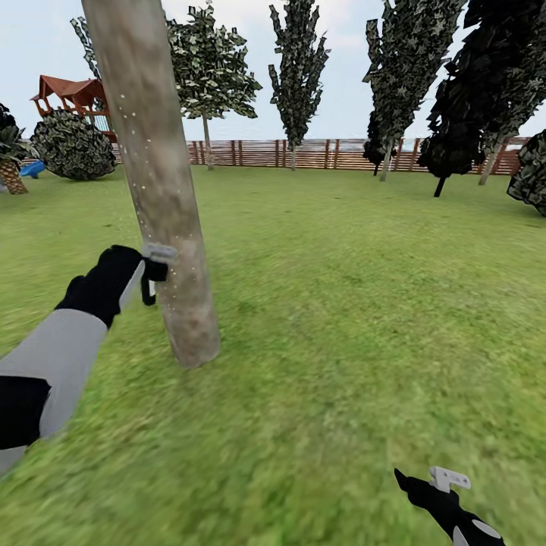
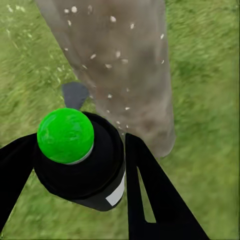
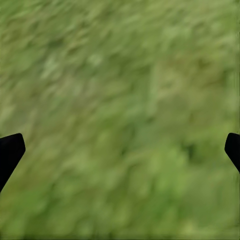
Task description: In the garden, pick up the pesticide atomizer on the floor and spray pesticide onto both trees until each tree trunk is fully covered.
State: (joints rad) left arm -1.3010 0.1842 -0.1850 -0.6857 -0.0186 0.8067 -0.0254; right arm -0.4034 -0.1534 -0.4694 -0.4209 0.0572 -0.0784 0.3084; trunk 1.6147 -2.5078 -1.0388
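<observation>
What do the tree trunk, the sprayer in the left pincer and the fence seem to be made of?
Tree trunk: wood with matte, mottled grey-brown bark, dotted with pale specks.
Sprayer: probably plastic, with a smooth black body and a glossy green top.
Fence: apparently wood, with brown horizontal slats and upright posts.

Bright even daylight, faint shadows, grass (image 3: 120,100) blurred, perhaps motion-smeared

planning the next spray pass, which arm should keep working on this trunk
Left. Its gripper is shut on the pesticide atomizer, held right beside the speckled tree trunk. The right gripper hangs low over the grass, jaws wide apart and empty, well away from the trunk.
</observation>
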